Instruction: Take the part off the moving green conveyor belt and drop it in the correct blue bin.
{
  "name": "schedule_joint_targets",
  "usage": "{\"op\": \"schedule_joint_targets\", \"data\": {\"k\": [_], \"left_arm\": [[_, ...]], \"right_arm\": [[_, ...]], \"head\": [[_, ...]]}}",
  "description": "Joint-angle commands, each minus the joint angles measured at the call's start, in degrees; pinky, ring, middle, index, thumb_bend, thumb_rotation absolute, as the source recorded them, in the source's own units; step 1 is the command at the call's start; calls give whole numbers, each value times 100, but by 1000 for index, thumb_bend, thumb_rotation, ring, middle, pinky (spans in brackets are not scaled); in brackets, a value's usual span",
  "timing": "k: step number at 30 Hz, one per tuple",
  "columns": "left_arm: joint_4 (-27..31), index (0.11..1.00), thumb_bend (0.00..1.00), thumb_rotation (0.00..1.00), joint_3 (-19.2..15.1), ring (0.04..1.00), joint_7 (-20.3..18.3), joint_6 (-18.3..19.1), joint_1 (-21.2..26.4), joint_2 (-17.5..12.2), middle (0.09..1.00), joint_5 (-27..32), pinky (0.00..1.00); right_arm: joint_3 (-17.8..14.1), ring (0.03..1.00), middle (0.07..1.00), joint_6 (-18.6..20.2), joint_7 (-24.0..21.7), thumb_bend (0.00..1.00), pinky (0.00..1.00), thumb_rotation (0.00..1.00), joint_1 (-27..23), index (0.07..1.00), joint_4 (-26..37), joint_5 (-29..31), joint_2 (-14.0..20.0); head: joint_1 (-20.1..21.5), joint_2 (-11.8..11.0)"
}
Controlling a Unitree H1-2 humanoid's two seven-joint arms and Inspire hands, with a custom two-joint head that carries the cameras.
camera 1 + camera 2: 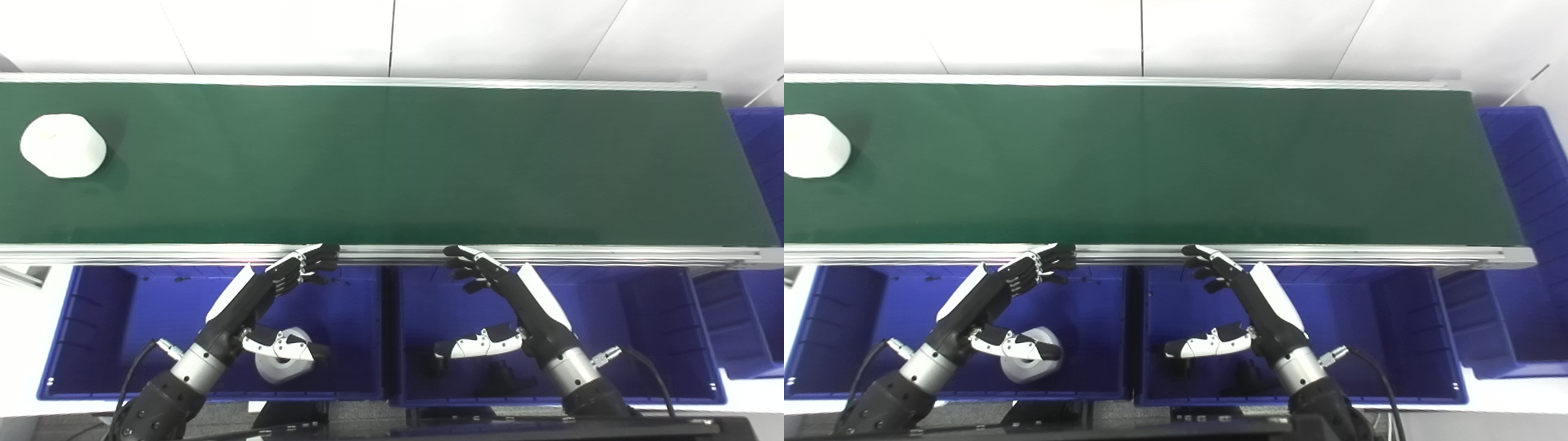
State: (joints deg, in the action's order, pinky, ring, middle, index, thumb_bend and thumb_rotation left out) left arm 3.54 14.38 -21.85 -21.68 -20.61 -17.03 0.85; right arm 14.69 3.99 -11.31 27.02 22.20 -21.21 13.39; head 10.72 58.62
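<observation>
reaching up from the bottom edge, two dark arms with silver wrists hold a pair of robot hands over a row of blue bins below the conveyor. the left robot hand hangs above the left blue bin, fingers spread and lightly curled, thumb stuck out to the side, holding nothing; its fingertips lie close by the near aluminium rail of the belt. under its thumb, on the floor of that bin, sits a white cylindrical part with a hole in its top. the right robot hand mirrors it over the middle blue bin, also open and empty, fingers apart, thumb pointing left, fingertips near the same rail. dark parts lie at the bottom of this bin, too shadowed to tell their shape. a third blue bin stands at the far right, wrapping past the end of the belt. beyond the rail the green conveyor belt runs from the left edge of the view to just short of the right. the white part, a squat block with chamfered edges, rests on the belt at its far left end, well apart from both robot hands and nearer the far side of the belt than the near. behind the conveyor, a white panelled wall closes the scene.
</observation>
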Motion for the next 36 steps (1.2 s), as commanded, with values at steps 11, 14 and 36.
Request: {"op": "schedule_joint_targets", "data": {"k": [11,14,36], "left_arm": [[187,848,875,219,-15,815,2,-43,15,-31,851,49,733],[209,848,876,218,-21,815,15,-6,9,-31,851,20,734],[-429,842,896,230,362,835,407,-452,-163,531,849,-871,787]], "right_arm": [[-37,767,805,-65,22,896,631,261,6,850,178,96,-5],[-24,763,804,-94,32,892,645,265,-9,851,160,58,7],[-384,770,818,-1649,251,910,645,296,219,850,-1099,671,461]], "head": [[-16,1],[-7,3],[-2474,-1762]]}}
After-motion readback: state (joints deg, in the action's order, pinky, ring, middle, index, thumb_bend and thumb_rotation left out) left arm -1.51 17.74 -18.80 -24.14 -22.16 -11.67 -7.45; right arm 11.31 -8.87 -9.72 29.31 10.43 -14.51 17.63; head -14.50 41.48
